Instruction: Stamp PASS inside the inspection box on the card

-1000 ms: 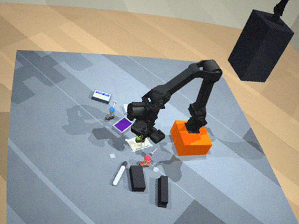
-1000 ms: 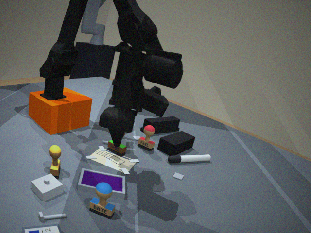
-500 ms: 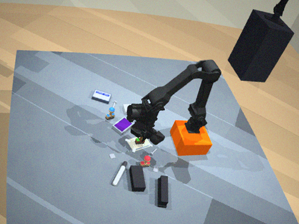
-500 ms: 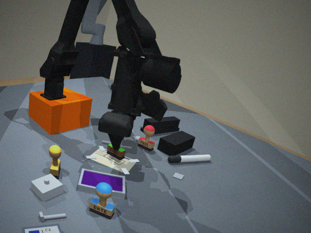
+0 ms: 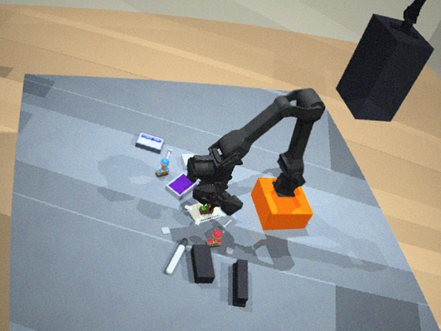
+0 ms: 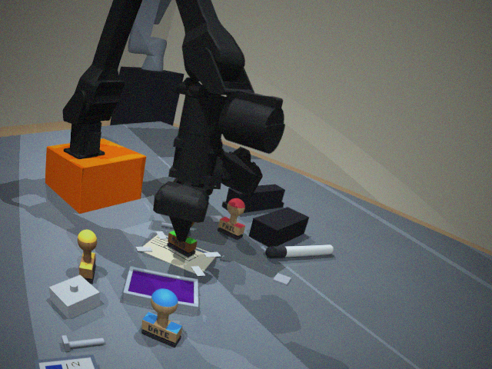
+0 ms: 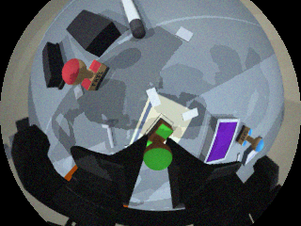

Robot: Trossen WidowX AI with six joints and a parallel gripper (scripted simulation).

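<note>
My gripper (image 5: 208, 206) (image 6: 182, 238) (image 7: 157, 139) is shut on the green-topped PASS stamp (image 5: 206, 210) (image 6: 188, 244) (image 7: 158, 159), which is upright with its block downward. The stamp is very low over the cream card (image 5: 205, 219) (image 6: 204, 262) (image 7: 176, 110), at the printed box, whose outline shows beside the block. I cannot tell whether its face touches the card; the block hides most of the inside of the box. White tape pieces lie at the card's corners. The purple ink pad (image 5: 181, 184) (image 6: 162, 284) (image 7: 223, 141) lies open beside the card.
The red FAIL stamp (image 5: 215, 238) (image 6: 231, 226) (image 7: 96, 75) stands near the card. The blue DATE stamp (image 5: 163, 167) (image 6: 162, 322) is by the pad, with the yellow stamp (image 6: 87, 254) and white lid (image 6: 74, 297) nearby. A marker (image 5: 176, 257) (image 6: 306, 250) and two black blocks lie beyond the FAIL stamp.
</note>
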